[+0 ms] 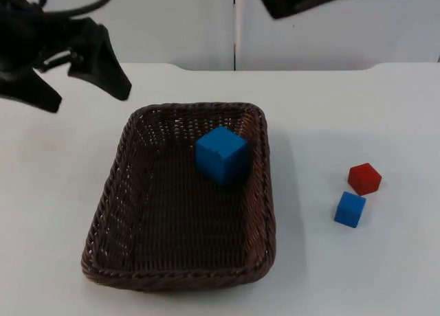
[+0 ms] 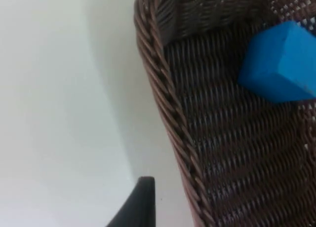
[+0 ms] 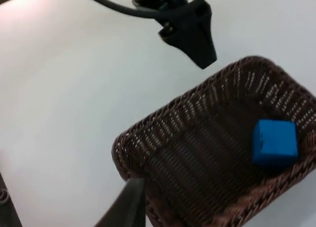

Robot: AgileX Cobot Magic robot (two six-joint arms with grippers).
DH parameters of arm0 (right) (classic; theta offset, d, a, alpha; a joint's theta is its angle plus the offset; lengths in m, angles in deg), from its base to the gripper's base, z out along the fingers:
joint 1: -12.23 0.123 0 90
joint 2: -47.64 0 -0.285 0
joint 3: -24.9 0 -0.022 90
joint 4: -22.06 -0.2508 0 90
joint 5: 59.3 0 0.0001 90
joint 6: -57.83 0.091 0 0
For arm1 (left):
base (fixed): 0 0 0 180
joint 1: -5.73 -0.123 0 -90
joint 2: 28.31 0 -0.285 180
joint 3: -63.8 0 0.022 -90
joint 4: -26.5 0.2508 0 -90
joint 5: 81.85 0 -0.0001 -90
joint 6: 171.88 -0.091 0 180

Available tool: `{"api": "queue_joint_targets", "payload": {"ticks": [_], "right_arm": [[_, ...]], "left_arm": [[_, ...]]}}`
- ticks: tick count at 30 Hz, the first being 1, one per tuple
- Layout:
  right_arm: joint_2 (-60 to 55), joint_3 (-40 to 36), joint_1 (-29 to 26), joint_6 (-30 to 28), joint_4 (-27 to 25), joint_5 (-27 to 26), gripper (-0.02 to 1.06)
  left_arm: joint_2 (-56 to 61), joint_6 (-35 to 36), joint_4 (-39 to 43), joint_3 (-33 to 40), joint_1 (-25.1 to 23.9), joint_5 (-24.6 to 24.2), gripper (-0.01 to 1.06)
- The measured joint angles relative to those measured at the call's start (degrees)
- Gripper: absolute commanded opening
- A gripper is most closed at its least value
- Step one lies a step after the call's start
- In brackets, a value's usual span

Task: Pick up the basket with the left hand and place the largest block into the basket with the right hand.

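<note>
On the white bench (image 1: 62, 192), mid-picture in the top view, sits the dark brown woven wicker basket (image 1: 110, 213), rectangular w/ rounded corners, flat on the surface, not lifted. Inside it, toward the far right corner & close against the right wall, lies the large blue cube block (image 1: 222, 154); the left wrist view has it (image 2: 281, 64) on the woven floor, and the right wrist view (image 3: 274, 142) agrees. It's clearly bigger than the other two: a small red block (image 1: 364, 178) and a small blue block (image 1: 350, 209), both out on the bench right of the basket, just beside each other, well apart from the rim.

Progress, as I judge it: the main goal looks done, i.e. largest block is in the basket. Basket rests on the bench, held by neither arm, so nothing obvious is left except arms clearing off.

Left claw (image 1: 82, 69) hangs over the bench just beyond the basket's far left corner, apart from the rim, fingers spread wide, holding nothing. Right claw: arm is up at the far edge above the partition; it's open, holding nothing.

Basket weave looks tight, rim braided, walls slanting outward.
</note>
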Motion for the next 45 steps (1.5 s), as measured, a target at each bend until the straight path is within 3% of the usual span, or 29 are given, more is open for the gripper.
{"api": "queue_joint_targets", "payload": {"ticks": [13,22,37,45], "right_arm": [[13.1,-14.1,0.0,0.4,0.0,-9.0,1.05],[24.0,-22.4,0.0,0.4,0.0,-10.7,1.05],[42.1,-30.4,0.1,0.4,0.0,-8.5,1.05],[49.3,-31.0,0.1,0.6,0.0,-1.0,1.05]], "left_arm": [[19.3,0.2,0.7,10.6,0.0,2.8,0.96],[34.3,0.2,0.7,19.5,0.0,6.0,0.96],[60.9,6.7,8.9,21.3,0.0,4.3,0.96],[71.7,20.9,26.0,21.3,0.0,-1.5,0.96]]}}
